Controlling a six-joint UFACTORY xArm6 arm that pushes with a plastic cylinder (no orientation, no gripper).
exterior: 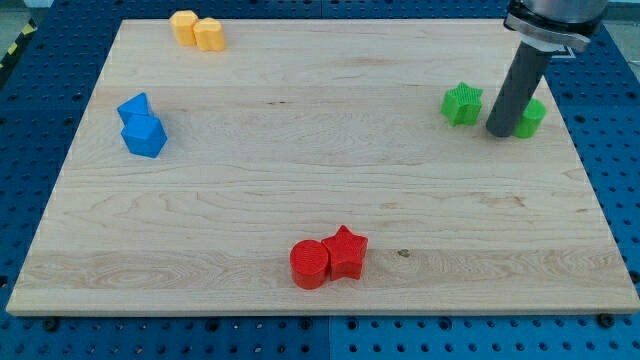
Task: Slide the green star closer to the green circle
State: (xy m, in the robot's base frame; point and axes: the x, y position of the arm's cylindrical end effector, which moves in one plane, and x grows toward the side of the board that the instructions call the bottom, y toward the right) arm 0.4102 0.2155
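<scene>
The green star (462,103) lies on the wooden board (300,150) at the view's right, near the top. The green circle (531,117) lies just to its right and is partly hidden behind my rod. My tip (499,132) rests on the board between the two green blocks, close to the circle's left side and a short gap to the right of the star.
Two yellow blocks (196,30) sit touching at the view's top left. Two blue blocks (142,126) sit at the left. A red circle (310,265) and a red star (346,252) touch near the bottom edge. The board's right edge is close to the green circle.
</scene>
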